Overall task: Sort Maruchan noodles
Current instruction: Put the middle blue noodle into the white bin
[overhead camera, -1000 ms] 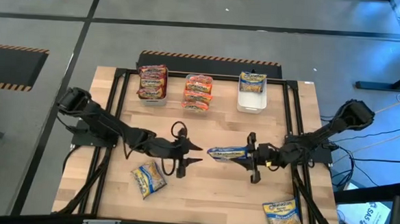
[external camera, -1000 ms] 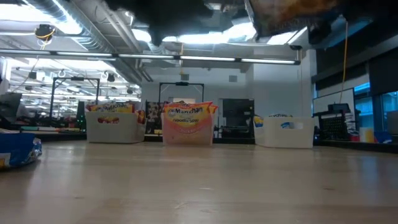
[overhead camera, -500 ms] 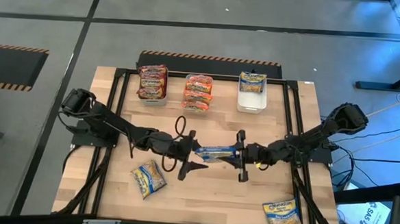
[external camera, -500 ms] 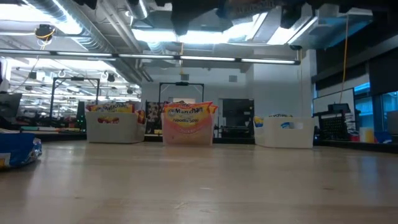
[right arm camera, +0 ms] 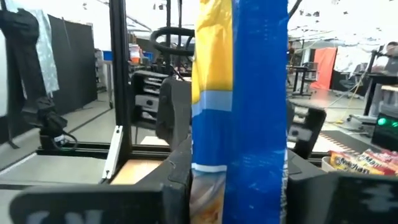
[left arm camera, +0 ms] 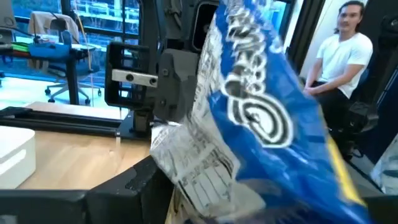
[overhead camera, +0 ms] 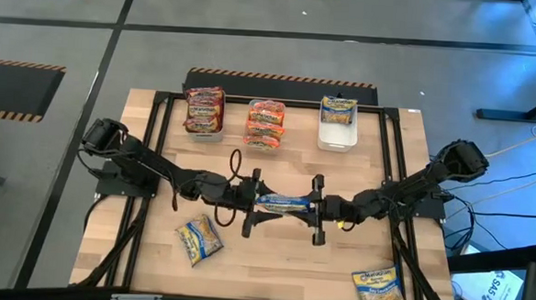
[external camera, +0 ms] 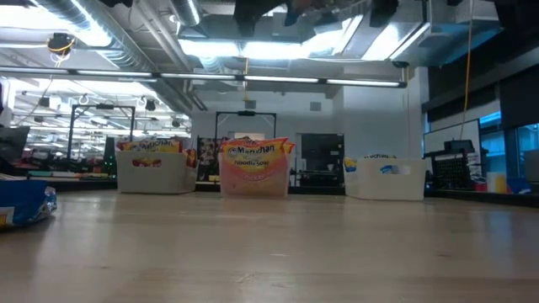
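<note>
The wooden surface (overhead camera: 271, 260) fills the middle of the high view, framed by dark rails. Both dark arms reach in from the sides and meet near its centre, lifted clear of the wood.

Along the far edge stand three bins in a row. The left bin (overhead camera: 205, 112) holds dark red-and-yellow packets, the middle bin (overhead camera: 265, 124) holds pink-orange packets stacked above its rim, and the white right bin (overhead camera: 337, 122) has a blue-yellow packet at its far end with bare white floor showing nearer.

Between the two arms a blue-yellow packet (overhead camera: 283, 203) hangs above the surface, lying lengthwise from one claw to the other. The right claw (overhead camera: 318, 210) is closed on the packet's right end; in the right wrist view the packet (right arm camera: 239, 99) stands on edge between that claw's dark fingers (right arm camera: 177, 168). The left claw (overhead camera: 250, 203) sits at the packet's left end with its fingers spread wide on either side of it; whether they touch the wrapper cannot be told. The left wrist view shows the crinkled blue-and-white wrapper (left arm camera: 261, 118) close up.

Two more blue-yellow packets lie flat on the surface: one (overhead camera: 198, 240) near the left front, another (overhead camera: 378, 288) at the right front corner.

A person in a white shirt (left arm camera: 345, 53) sits beyond the surface.
</note>
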Controlling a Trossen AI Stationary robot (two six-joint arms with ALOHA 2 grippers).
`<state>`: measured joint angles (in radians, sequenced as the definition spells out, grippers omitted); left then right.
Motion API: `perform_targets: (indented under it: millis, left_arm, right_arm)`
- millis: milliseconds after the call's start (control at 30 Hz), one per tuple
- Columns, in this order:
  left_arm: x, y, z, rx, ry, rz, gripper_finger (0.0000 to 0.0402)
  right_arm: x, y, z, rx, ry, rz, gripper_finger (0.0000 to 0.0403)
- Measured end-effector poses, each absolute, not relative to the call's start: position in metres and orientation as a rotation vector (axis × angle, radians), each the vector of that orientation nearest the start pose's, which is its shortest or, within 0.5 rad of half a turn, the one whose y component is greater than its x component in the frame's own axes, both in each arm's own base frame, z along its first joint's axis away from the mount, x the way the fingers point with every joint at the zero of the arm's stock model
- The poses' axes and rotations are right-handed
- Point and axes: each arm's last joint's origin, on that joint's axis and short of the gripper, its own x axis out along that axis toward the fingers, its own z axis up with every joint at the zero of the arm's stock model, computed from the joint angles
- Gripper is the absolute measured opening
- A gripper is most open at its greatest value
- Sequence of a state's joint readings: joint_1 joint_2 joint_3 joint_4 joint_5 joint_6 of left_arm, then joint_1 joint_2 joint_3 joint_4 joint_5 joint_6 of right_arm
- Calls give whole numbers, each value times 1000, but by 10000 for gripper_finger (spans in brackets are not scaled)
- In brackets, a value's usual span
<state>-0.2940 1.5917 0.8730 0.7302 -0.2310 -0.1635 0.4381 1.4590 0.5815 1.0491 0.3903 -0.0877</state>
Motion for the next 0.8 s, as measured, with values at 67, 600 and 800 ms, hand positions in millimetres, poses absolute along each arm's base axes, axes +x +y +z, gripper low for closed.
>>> perform_targets:
  millis: [67, 600, 800]
  left_arm:
    - [333, -93, 252, -169, -6, -63, 221]
    - [332, -94, 246, -104, 61, -31, 105]
    - [328, -95, 232, -44, 214, 15, 102]
  right_arm:
    - [269, 114, 236, -35, -166, 41, 95]
    - [257, 120, 249, -60, -84, 41, 174]
    - [213, 126, 283, -42, 68, 44, 241]
